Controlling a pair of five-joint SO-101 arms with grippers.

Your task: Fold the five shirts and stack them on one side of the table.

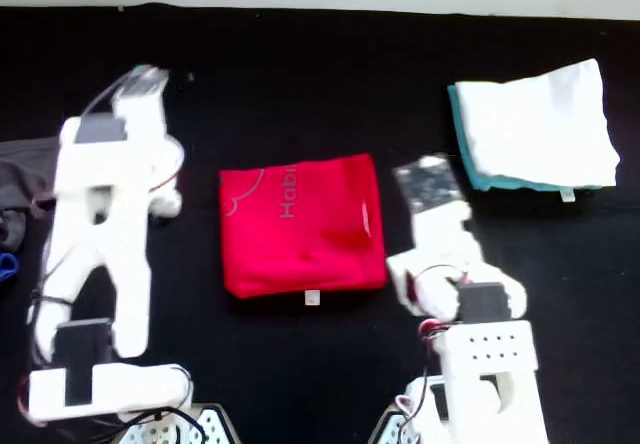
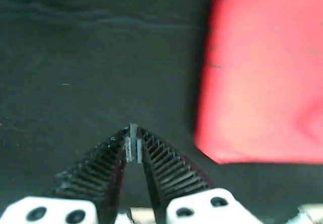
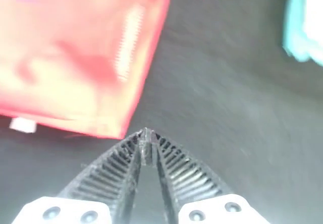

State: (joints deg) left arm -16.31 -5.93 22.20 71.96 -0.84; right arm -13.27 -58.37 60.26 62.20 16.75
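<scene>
High: red shirt (image 1: 300, 226) folded, table (image 1: 300, 74) centre; white shirt (image 1: 540, 124) on teal shirt (image 1: 462, 144), far right corner.
Left wrist: left gripper (image 2: 132, 143) closed, empty, beside red shirt.
Right wrist: right gripper (image 3: 146, 144) closed, empty, at red shirt corner.
Probably next: open wide, pinch all layers, lift level onto stack.

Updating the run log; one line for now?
left gripper shut, empty | right gripper shut, empty | red shirt folded, centre | white shirt stacked on teal shirt
</scene>
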